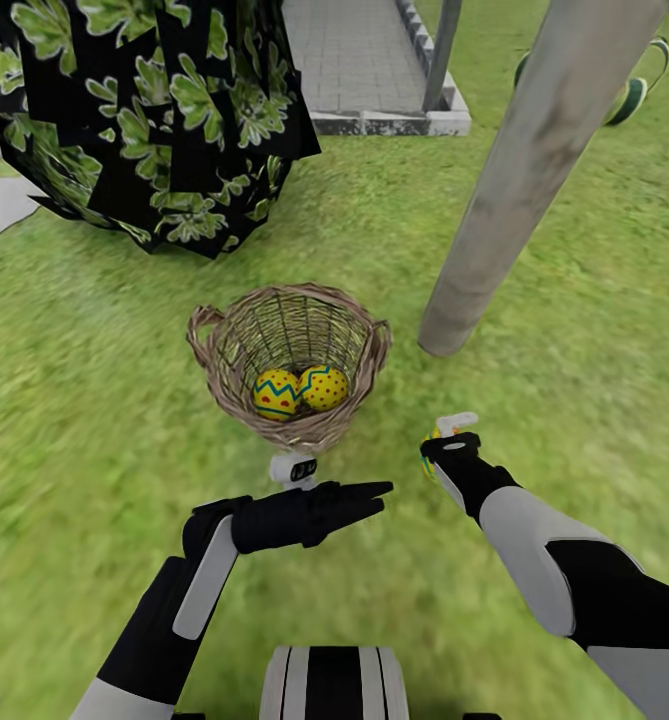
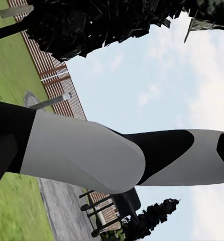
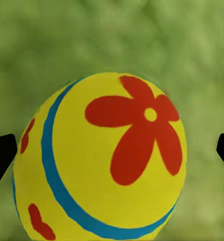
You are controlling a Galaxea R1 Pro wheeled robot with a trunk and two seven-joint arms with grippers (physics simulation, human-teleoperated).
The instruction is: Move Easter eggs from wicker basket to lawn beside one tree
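My right fingers (image 1: 444,445) are open around the flower egg (image 3: 99,158) at lower right; nudged carelessly, it could roll from the tree (image 1: 534,170) at upper right.

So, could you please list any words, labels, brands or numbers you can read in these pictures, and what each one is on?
None: no readable text in any view.
The egg between the right gripper's fingers bears only a red flower and blue band.
The two eggs in the wicker basket show zigzags and dots, no writing.
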